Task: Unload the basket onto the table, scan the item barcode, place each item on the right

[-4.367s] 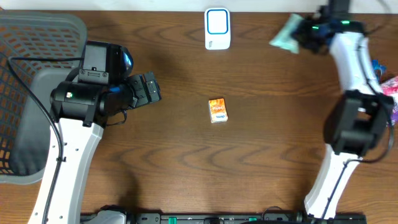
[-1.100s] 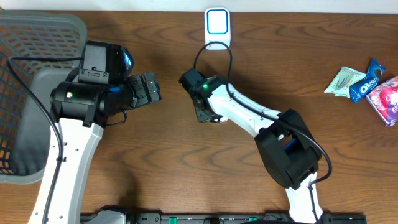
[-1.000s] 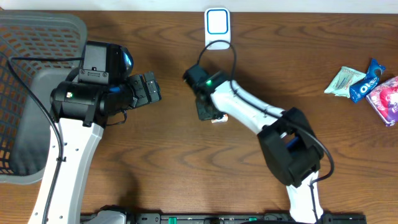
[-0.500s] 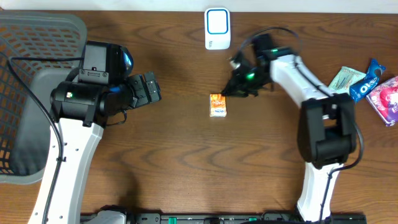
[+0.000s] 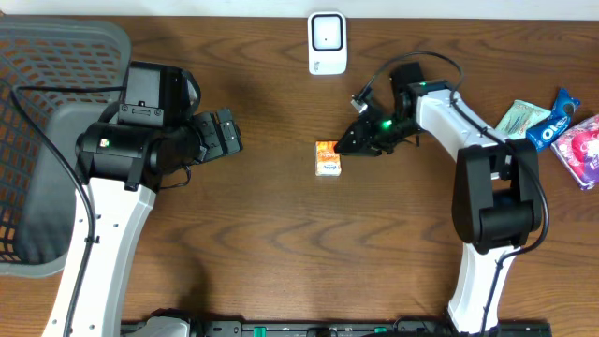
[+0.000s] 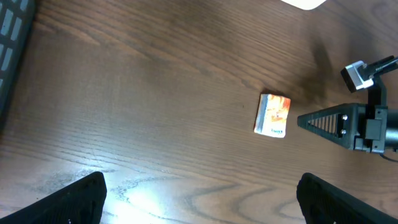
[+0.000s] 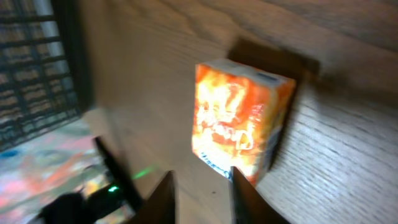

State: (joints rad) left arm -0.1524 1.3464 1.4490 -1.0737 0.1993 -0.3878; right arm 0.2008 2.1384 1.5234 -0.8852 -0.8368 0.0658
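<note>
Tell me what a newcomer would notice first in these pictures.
A small orange box lies alone in the middle of the table, with the right end effector pointing at it from the right, just short of it. A white scanner sits at its far edge, and bright snack packets lie at the right edge.

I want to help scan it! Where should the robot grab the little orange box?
I'd pinch the orange box across its two long edges, coming straight down from above. It lies flat on the table, big face up, so only those thin sides give something to squeeze.
</note>
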